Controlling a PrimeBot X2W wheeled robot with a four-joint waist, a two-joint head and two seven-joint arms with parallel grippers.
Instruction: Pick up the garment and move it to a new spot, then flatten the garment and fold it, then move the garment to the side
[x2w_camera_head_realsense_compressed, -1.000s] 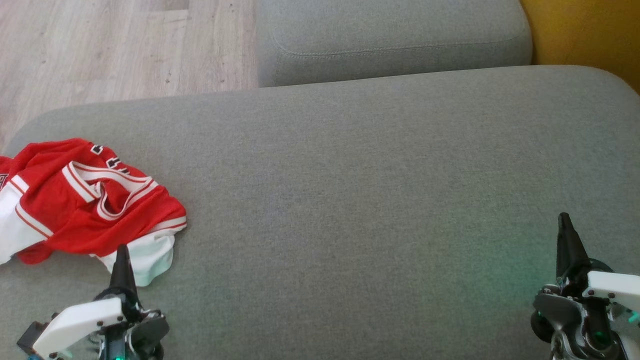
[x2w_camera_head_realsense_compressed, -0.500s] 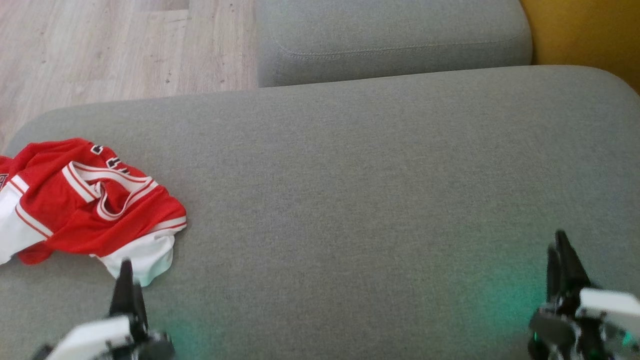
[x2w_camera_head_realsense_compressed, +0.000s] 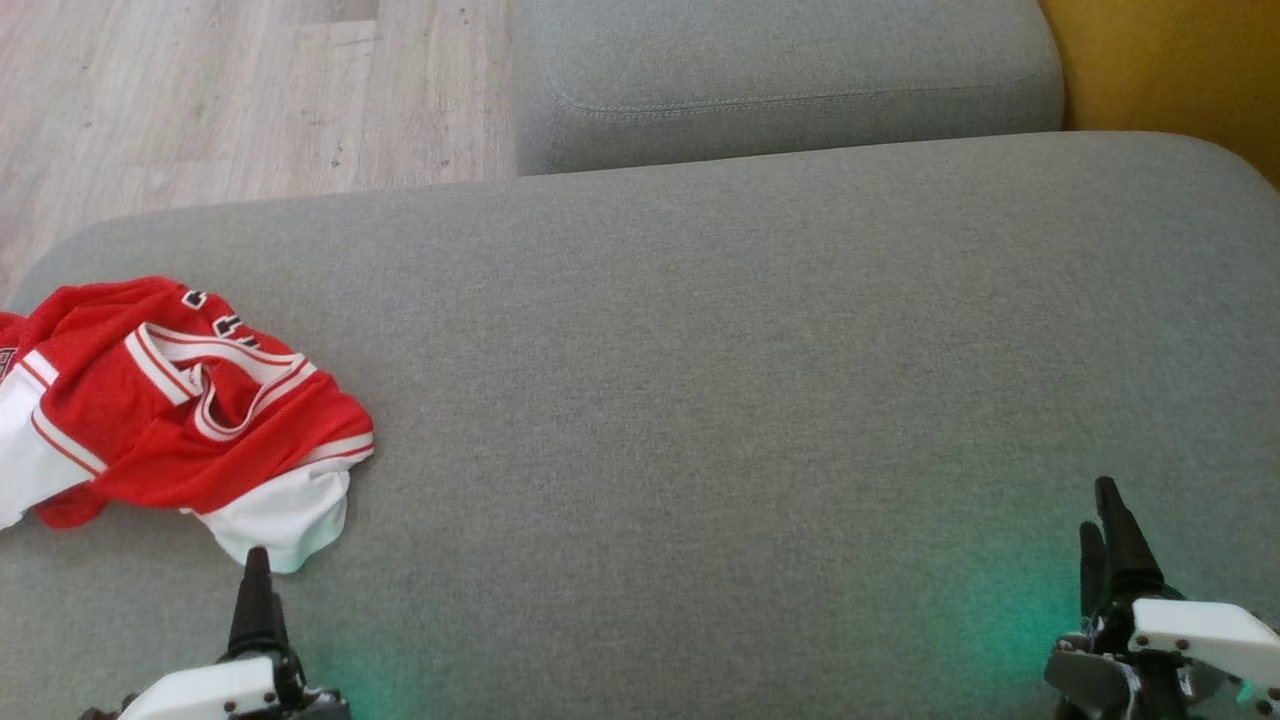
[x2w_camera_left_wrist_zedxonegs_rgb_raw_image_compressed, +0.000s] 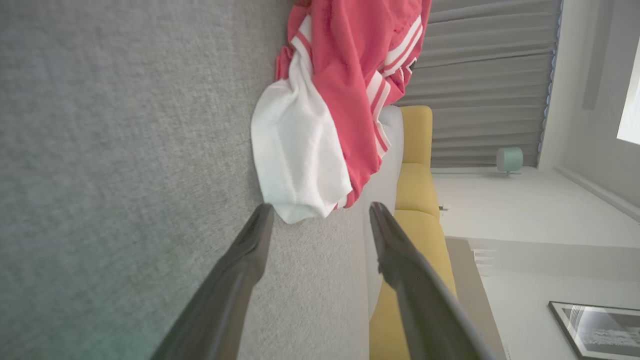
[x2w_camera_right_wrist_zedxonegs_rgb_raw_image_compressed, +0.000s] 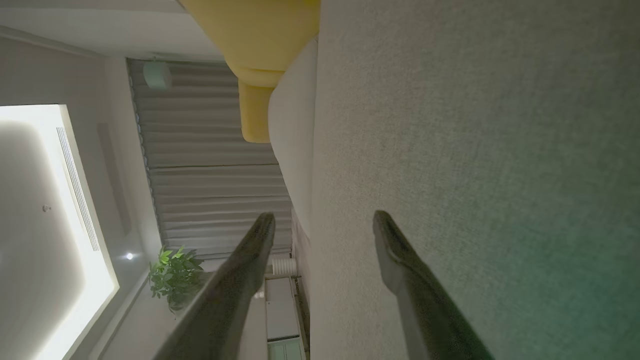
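garment (x2w_camera_head_realsense_compressed: 170, 400): crumpled on sofa (x2w_camera_head_realsense_compressed: 700, 400) at left, cut off by your frame edge | left end effector (x2w_camera_left_wrist_zedxonegs_rgb_raw_image_compressed: 320, 215): fingers spread, empty, just beside its white hem | right end effector (x2w_camera_right_wrist_zedxonegs_rgb_raw_image_compressed: 324, 220): spread, empty

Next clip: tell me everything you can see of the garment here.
The garment is a red jersey of light cloth with white panels, red-and-white striped trim and dark lettering partly hidden in folds. It lies crumpled in a heap at the left end of the grey cushion, ungripped; the open left gripper points at its white corner.
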